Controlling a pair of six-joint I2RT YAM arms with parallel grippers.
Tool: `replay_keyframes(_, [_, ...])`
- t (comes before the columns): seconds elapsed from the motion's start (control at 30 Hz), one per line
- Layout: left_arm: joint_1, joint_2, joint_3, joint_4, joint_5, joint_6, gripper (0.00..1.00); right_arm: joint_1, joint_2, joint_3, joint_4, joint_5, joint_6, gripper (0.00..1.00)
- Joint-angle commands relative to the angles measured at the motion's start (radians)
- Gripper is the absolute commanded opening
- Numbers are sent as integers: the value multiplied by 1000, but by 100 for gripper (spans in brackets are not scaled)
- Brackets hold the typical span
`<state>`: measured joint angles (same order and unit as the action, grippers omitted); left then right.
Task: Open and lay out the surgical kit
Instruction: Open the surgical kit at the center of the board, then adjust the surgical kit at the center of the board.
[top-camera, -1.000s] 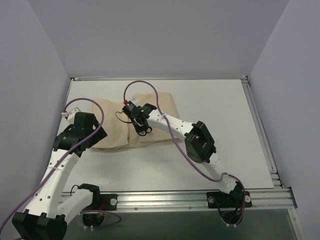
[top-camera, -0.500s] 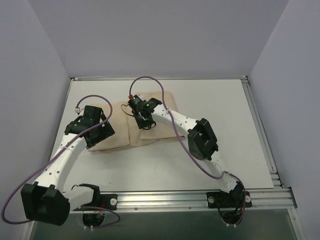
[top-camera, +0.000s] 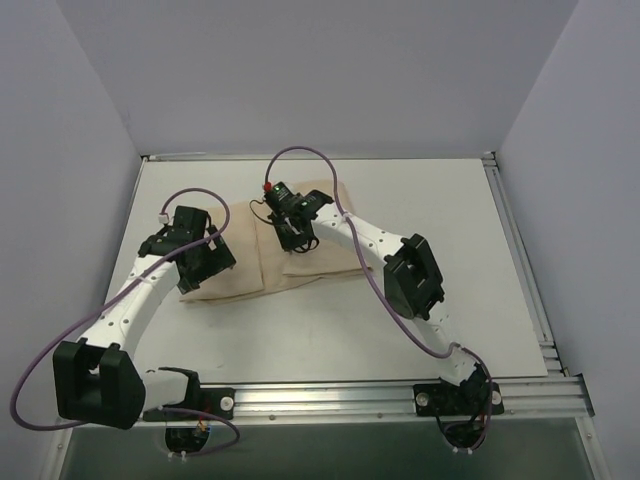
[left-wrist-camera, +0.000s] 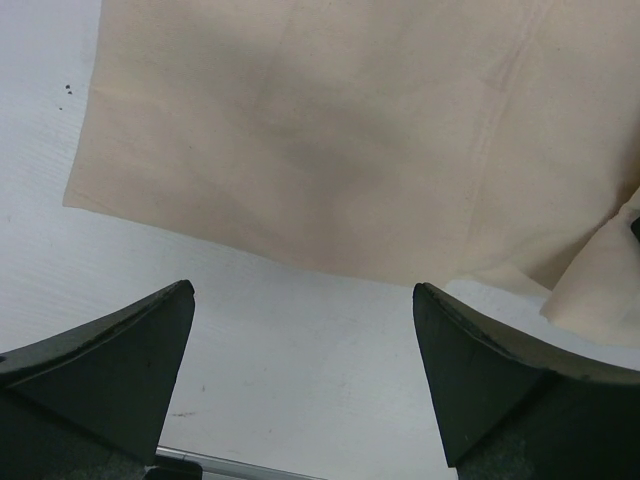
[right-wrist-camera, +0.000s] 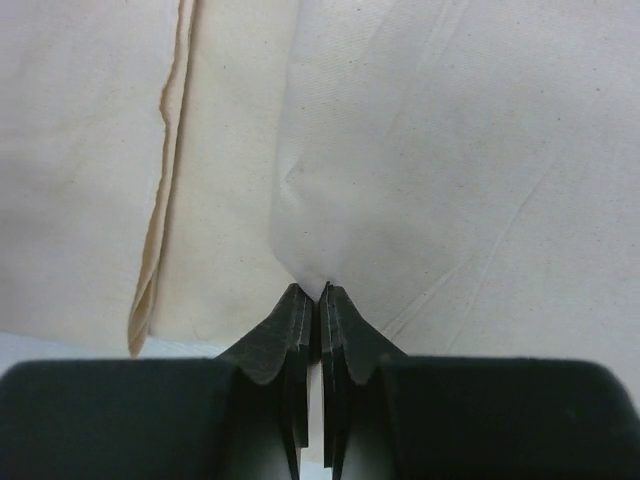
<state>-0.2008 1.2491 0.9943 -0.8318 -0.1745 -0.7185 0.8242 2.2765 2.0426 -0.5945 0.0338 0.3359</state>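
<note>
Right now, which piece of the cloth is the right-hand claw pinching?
On the white table lies a beige cloth wrap. Look at its right-hand flap. The right gripper pinches it into a raised peak, while the neighbouring flap lies flat.

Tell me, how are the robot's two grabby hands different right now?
The left gripper has its fingers spread wide; the right gripper has them pressed together. The left gripper holds nothing, while the right gripper pinches a fold of the beige cloth wrap. The left is at the wrap's edge, over bare table; the right is further in on the wrap. Both have dark fingers.
</note>
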Motion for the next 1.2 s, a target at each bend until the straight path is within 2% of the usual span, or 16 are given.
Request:
replay_keyframes(0.0, [17, 36, 20, 54, 29, 2, 100, -11, -97, -1, 10, -23, 12, 0])
replay_keyframes(0.23, [23, 79, 29, 71, 36, 8, 100, -82, -141, -41, -14, 37, 22, 0])
replay_keyframes(0.33, [24, 99, 32, 76, 43, 14, 100, -154, -202, -120, -14, 70, 6, 0])
replay_keyframes(0.43, [23, 113, 33, 95, 50, 37, 100, -241, -282, -238, -11, 139, -8, 1])
replay_keyframes(0.47, [21, 116, 35, 100, 56, 65, 95, -293, -302, -268, -13, 168, -9, 2])
replay_keyframes(0.57, [8, 134, 61, 99, 46, 105, 94, -385, -376, -399, -1, 184, 0, 6])
replay_keyframes(0.6, [3, 142, 70, 96, 38, 113, 94, -449, -403, -459, 4, 183, 2, 7])
replay_keyframes(0.7, [-20, 177, 115, 85, 36, 131, 94, -534, -439, -528, 19, 192, -15, 10])
replay_keyframes(0.77, [-49, 205, 151, 79, 41, 136, 94, -595, -448, -558, 27, 204, -29, 18])
replay_keyframes(0.8, [-64, 216, 164, 79, 37, 137, 94, -609, -449, -561, 28, 216, -31, 25])
replay_keyframes(0.83, [-77, 236, 176, 73, 33, 137, 94, -637, -448, -555, 15, 228, -32, 36])
replay_keyframes(0.93, [-129, 283, 228, 42, 0, 129, 94, -657, -462, -547, 5, 242, -37, 47])
replay_keyframes(1.03, [-157, 319, 257, 20, -29, 113, 94, -634, -485, -545, 38, 186, -58, 52])
replay_keyframes(1.17, [-152, 357, 259, 5, -34, 85, 93, -608, -468, -493, 24, 192, -54, 54])
